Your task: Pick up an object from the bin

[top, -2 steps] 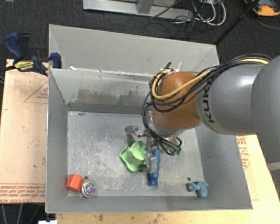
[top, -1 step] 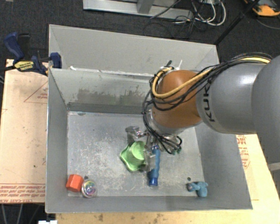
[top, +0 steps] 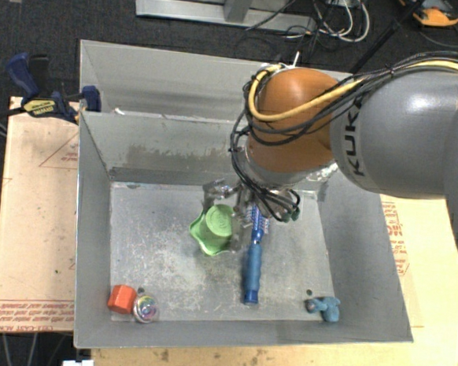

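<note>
My gripper [top: 240,201] hangs low in the middle of the bin, under the arm's orange cover. Right below it lies a light green cup [top: 212,231], tipped on its side, its top edge against the gripper. Just to the cup's right lies a blue brush, pointing toward the bin's front wall, with its upper end hidden under the gripper. I cannot tell whether either thing is held.
An orange block [top: 122,298] and a shiny small ball [top: 145,310] sit together in the front left corner. A small blue figure [top: 324,307] lies near the front right corner. The arm reaches in from the right over the back half.
</note>
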